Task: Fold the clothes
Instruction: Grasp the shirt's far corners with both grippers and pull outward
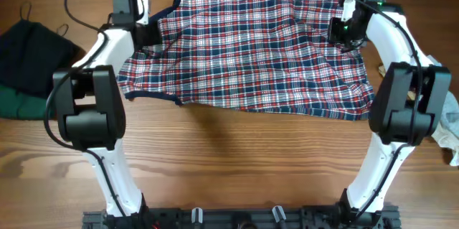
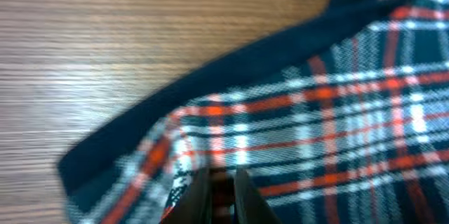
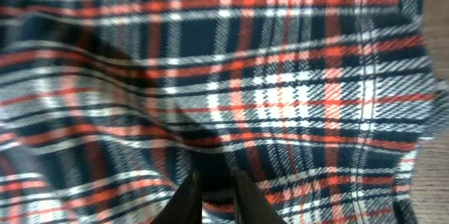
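Observation:
The plaid shirt [image 1: 251, 49], red, navy and white with navy trim, lies spread across the far half of the table. My left gripper [image 1: 147, 34] is at its far left edge, shut on the fabric near the navy trim; in the left wrist view the jaws [image 2: 222, 182] pinch plaid cloth [image 2: 337, 112]. My right gripper [image 1: 343, 31] is at its far right side, shut on a fold; in the right wrist view the jaws [image 3: 216, 185] clamp the plaid shirt [image 3: 245, 76].
Dark black and green garments [image 1: 25, 64] are piled at the left edge of the wooden table [image 1: 229, 164]. A pale grey cloth [image 1: 448, 132] lies at the right edge.

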Robot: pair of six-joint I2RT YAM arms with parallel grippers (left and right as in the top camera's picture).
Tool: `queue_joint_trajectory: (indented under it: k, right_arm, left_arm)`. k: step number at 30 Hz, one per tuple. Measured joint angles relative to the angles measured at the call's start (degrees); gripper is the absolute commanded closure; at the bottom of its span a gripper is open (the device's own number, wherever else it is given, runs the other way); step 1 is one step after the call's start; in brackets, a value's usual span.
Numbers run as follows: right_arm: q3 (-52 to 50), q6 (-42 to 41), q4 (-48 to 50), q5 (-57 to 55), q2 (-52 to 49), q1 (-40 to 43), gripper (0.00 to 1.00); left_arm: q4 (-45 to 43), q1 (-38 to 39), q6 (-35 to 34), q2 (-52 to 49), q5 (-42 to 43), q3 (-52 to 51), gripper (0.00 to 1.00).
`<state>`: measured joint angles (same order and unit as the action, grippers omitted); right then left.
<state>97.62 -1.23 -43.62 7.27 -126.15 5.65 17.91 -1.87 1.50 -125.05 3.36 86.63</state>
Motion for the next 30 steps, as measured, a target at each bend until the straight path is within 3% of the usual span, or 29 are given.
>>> queue_joint_trajectory:
  k: [5, 9, 10, 15, 17, 21, 23, 26, 30]
  right_arm:
    - [0.0, -0.4, 0.1, -4.2, -3.0, 0.0, 0.83]
    - [0.0, -1.7, 1.1, -7.4, -3.5, -0.4, 0.68]
    - [0.0, -2.0, 1.8, -8.4, -3.6, -0.5, 0.60]
    - [0.0, -2.4, 9.3, -13.6, -4.4, -0.6, 0.48]
    - [0.0, -1.9, 11.4, -16.5, -4.7, -0.6, 0.41]
    - [0.5, -1.0, 10.5, -18.5, -4.8, -0.6, 0.35]
    - [0.5, -1.0, 10.2, -19.2, -4.4, -0.6, 0.21]
    - [0.5, -0.7, 8.9, -19.3, -0.7, -0.6, 0.11]
    - [0.6, -0.6, 3.8, -12.3, 11.8, -0.5, 0.01]
  left_arm:
    - [-0.2, -4.2, 0.0, 0.0, -0.5, 0.0, 0.88]
    - [-0.4, -5.7, 0.0, 0.0, -0.7, 0.0, 0.88]
    - [-0.5, -5.7, 0.0, 0.0, -0.7, 0.0, 0.87]
    - [-2.1, -5.8, 0.4, 0.0, -0.9, 0.0, 0.77]
    - [-2.1, -6.0, 0.5, -0.1, -1.6, 0.0, 0.63]
    - [-1.0, -7.1, 0.8, -0.1, -2.9, 0.0, 0.55]
    - [0.0, -7.3, 0.6, 0.0, -3.1, 0.5, 0.48]
    - [1.2, -7.1, -0.8, 2.5, -2.4, 2.1, 0.41]
    - [3.5, -5.3, -2.0, 12.4, 1.6, 5.4, 0.11]
